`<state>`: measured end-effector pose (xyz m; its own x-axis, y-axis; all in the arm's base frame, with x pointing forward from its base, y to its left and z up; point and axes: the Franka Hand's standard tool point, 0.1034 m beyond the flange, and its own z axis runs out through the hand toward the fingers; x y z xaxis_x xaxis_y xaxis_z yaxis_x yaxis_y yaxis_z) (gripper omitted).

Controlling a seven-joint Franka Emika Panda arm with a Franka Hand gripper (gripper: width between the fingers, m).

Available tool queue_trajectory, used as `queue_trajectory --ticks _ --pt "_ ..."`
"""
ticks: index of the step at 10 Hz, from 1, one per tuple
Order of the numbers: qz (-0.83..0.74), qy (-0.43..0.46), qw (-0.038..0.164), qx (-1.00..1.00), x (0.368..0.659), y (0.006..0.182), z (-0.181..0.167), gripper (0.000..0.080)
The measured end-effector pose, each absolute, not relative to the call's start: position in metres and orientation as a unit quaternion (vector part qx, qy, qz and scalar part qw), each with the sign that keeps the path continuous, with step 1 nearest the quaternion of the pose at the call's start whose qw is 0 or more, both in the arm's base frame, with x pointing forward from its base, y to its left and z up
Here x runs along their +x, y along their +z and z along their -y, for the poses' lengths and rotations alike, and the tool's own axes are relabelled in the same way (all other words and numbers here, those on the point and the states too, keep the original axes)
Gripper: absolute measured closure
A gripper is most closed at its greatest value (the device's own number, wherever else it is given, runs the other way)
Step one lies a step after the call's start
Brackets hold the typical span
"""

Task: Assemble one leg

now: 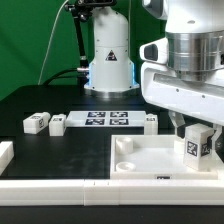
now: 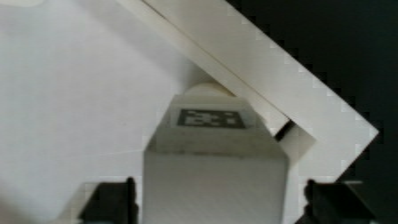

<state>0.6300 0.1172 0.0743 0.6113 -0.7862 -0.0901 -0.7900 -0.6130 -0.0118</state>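
Observation:
My gripper (image 1: 195, 133) is at the exterior view's right, open around a leg (image 1: 196, 146), a chunky white block with a marker tag facing the camera. The leg stands upright at the right corner of the large white square panel (image 1: 140, 162), with the leg's base at the panel's surface. In the wrist view the leg (image 2: 215, 170) fills the space between my fingers (image 2: 111, 202), its tag at the far end near the panel's raised rim (image 2: 267, 75). Three more legs lie on the black table: two at the left (image 1: 37, 123) (image 1: 58, 123) and one further right (image 1: 150, 121).
The marker board (image 1: 105, 119) lies flat on the table between the loose legs. The arm's white base (image 1: 108, 60) stands behind it. A white part's edge (image 1: 5, 155) shows at the exterior view's left border. A green backdrop stands behind.

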Motion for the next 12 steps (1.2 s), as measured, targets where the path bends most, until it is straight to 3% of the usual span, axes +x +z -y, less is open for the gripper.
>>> queue_trajectory --ticks 1,2,3,8,12 --pt "-0.399 0.039 0.025 -0.916 0.6298 0.0749 -0.1174 0.0244" --pt "-0.345 0.040 0.025 -0.937 0.6290 0.0754 -0.1194 0.0170" --pt "-0.285 0.039 0.028 -0.957 0.6290 0.0753 -0.1211 0.0156" --pt "-0.087 0.032 0.035 -0.995 0.6282 0.0749 -0.1260 0.0151" --pt "0.128 0.023 0.022 -0.991 0.6290 0.0747 -0.1234 0.0151"
